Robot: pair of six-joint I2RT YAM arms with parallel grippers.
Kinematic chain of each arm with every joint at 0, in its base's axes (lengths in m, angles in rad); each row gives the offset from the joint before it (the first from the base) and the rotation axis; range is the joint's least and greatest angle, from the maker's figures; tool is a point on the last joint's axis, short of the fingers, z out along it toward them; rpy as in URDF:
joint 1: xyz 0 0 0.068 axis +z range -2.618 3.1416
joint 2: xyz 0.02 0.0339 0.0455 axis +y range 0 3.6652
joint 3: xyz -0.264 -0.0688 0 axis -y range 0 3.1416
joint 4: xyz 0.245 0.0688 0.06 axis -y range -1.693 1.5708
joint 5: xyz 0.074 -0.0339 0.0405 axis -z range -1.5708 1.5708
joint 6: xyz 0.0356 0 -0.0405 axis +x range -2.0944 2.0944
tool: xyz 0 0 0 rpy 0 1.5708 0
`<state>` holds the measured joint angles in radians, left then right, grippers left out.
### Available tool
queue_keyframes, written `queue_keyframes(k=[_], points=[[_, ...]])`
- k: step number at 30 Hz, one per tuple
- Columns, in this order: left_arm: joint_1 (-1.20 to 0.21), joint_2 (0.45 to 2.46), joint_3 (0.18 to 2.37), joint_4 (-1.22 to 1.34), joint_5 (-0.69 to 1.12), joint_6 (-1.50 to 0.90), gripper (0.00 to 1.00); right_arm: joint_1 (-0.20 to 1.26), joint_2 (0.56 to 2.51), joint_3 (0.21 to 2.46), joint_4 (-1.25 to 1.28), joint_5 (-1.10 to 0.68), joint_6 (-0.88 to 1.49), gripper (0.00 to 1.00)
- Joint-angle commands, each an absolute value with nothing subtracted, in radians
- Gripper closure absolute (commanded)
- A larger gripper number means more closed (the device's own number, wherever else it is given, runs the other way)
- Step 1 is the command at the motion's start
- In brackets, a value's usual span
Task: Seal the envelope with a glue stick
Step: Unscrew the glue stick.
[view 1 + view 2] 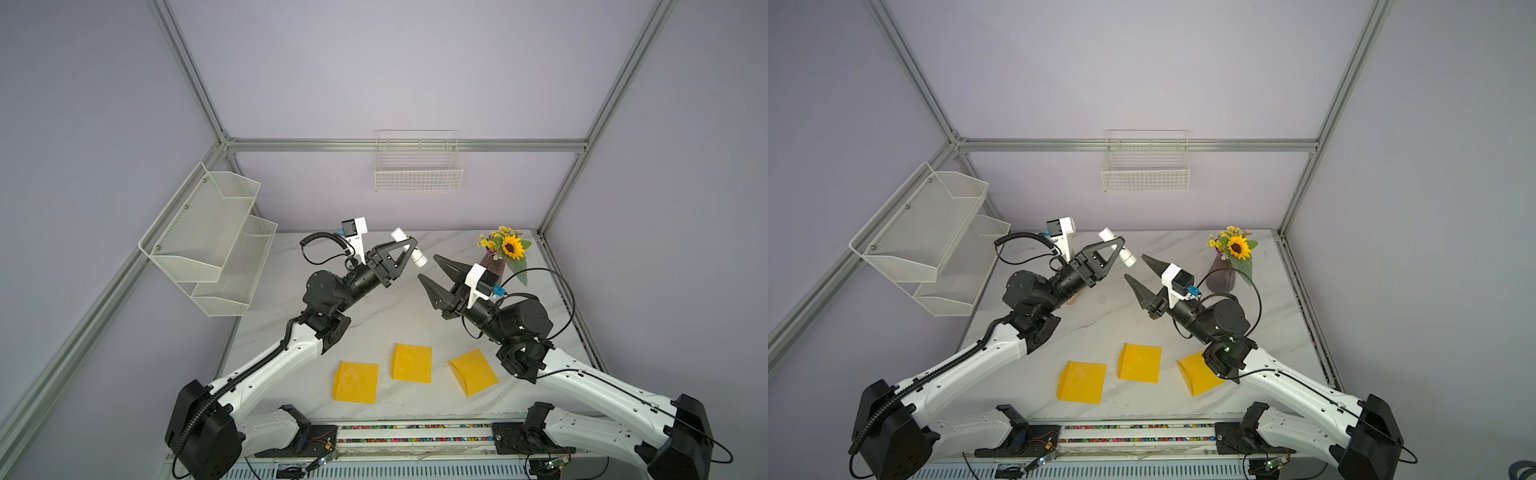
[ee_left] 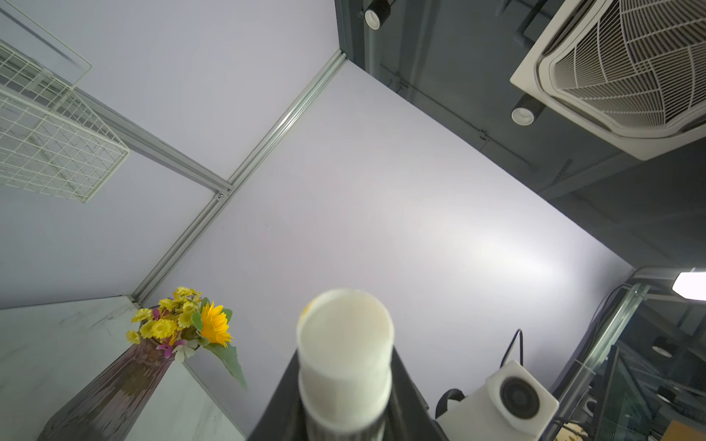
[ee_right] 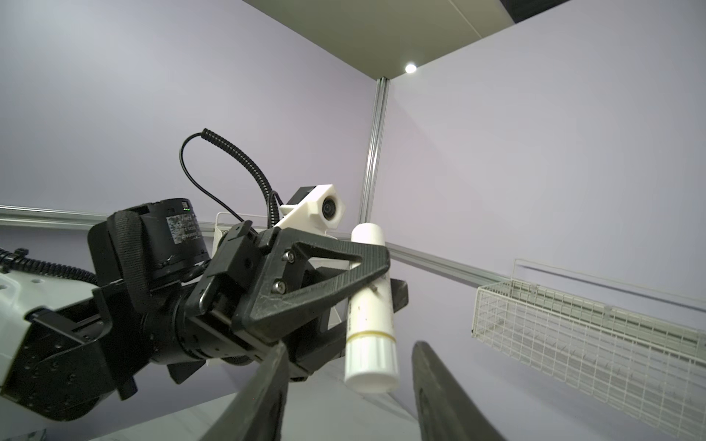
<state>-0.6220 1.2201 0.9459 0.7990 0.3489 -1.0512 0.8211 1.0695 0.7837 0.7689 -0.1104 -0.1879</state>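
The left gripper (image 1: 409,246) is held up over the far part of the table (image 1: 374,320), clamped across the middle of the glue stick (image 1: 418,258). The white tube lies crosswise between the jaws, with both ends sticking out past them in both top views (image 1: 1128,259). The right wrist view shows the tube (image 3: 370,317) tilted a little off upright. Its whitish cap (image 3: 370,362) is on, below a thin yellowish ring, at the end that points toward the right arm. The left wrist view looks straight onto one round white end (image 2: 345,336), which is blurred. The right gripper (image 1: 427,267) faces the left one at about the same height with its jaws apart and nothing between them. Its fingertips sit just beside the cap end and look clear of it in the top views. In its own wrist view the two dark fingers (image 3: 439,385) frame the cap. Three yellow envelopes (image 1: 355,382) (image 1: 411,363) (image 1: 473,371) lie flat in a row on the near part of the table, well apart from both grippers. A vase (image 1: 494,262) of yellow flowers stands at the far right corner. A wire basket (image 1: 417,176) hangs on the back wall and a mesh shelf (image 1: 208,232) on the left wall.
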Motion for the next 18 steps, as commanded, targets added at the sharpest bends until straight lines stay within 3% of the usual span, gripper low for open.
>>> queue_keyframes(k=[1, 18], points=[[-0.621, 1.19, 0.988, 0.872, 0.295, -1.135, 0.95, 0.827, 1.112, 0.836, 0.879, -0.124, -0.28, 0.47], [-0.62, 1.238, 0.997, 0.954, 0.312, -1.232, 0.95, 0.826, 1.202, 0.924, 0.81, -0.108, -0.332, 0.63]])
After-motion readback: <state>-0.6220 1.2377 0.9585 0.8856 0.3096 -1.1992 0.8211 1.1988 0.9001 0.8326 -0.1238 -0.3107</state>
